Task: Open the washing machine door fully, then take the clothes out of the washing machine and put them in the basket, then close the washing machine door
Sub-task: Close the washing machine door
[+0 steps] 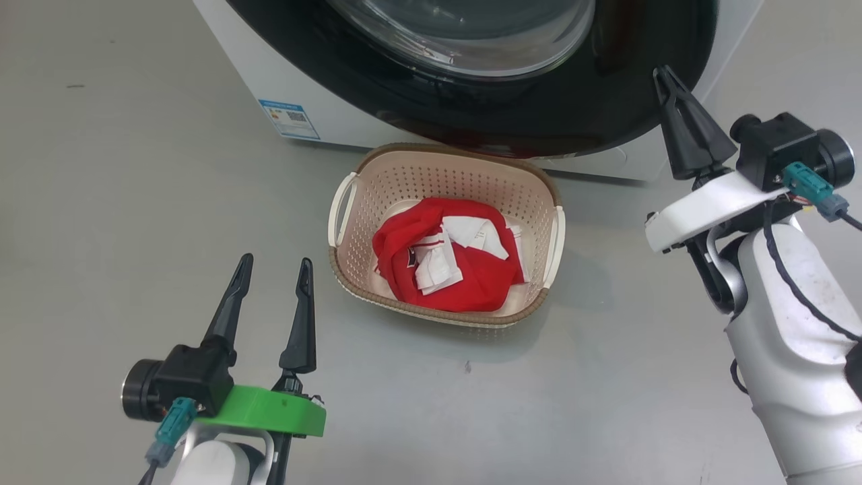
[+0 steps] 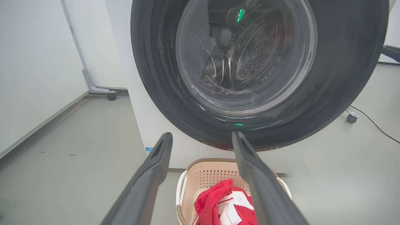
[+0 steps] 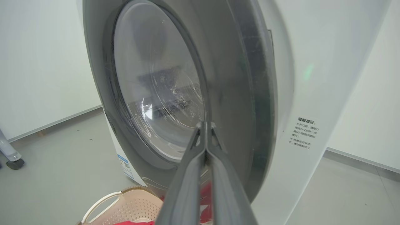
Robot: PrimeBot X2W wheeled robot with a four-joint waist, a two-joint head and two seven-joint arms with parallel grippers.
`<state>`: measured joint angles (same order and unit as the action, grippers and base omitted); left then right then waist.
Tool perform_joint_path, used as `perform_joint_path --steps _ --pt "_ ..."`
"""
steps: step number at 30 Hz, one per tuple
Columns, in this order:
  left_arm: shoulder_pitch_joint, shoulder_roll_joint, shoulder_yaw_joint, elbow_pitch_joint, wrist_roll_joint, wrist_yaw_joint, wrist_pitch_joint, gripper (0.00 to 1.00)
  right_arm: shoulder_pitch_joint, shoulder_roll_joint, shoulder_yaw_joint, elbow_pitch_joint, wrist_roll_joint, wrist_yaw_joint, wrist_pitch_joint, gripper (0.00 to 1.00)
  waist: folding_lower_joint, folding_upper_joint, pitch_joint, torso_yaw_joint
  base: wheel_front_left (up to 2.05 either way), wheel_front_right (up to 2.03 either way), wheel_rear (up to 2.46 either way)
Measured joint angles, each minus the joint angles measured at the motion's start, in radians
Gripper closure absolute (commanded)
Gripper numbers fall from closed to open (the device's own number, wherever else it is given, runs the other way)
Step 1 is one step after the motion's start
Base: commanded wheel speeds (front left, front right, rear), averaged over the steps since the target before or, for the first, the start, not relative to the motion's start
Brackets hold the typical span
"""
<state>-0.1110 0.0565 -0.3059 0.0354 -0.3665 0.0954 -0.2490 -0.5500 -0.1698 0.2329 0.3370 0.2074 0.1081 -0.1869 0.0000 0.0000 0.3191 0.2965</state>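
Right gripper point(image 1: 663, 75): fingers pressing together, carrying nothing, hovering far right beside the washing machine door point(image 1: 572, 108). Left gripper point(image 1: 277, 263): standing spread, empty, near left.

Washing machine point(image 1: 269, 74): door lying against its front; latching cannot be told.

Basket point(image 1: 438, 149): sitting just before the machine, holding the clothes point(image 1: 404, 242).

Risk: closed fingertips likely slipping off the glossy door, leaving it unlatched.

Floor point(image 1: 135, 202): grey, smooth. White walls point(image 2: 31, 62) enclosing.
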Motion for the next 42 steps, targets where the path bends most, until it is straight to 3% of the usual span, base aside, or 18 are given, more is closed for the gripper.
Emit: perform_joint_path --steps 20,42 --pt "-0.087 -0.015 -0.016 0.019 -0.002 -0.010 -0.003 0.00 -0.201 -0.028 0.010 0.143 0.000 0.008 0.027 1.00 0.0000 0.0000 0.124 0.094 0.00 0.00 0.00" --pt "-0.121 -0.020 -0.015 -0.001 -0.002 -0.010 -0.003 0.00 -0.360 -0.052 -0.013 0.241 0.003 0.014 0.004 1.00 0.0000 0.0000 0.173 0.093 0.00 0.00 0.00"
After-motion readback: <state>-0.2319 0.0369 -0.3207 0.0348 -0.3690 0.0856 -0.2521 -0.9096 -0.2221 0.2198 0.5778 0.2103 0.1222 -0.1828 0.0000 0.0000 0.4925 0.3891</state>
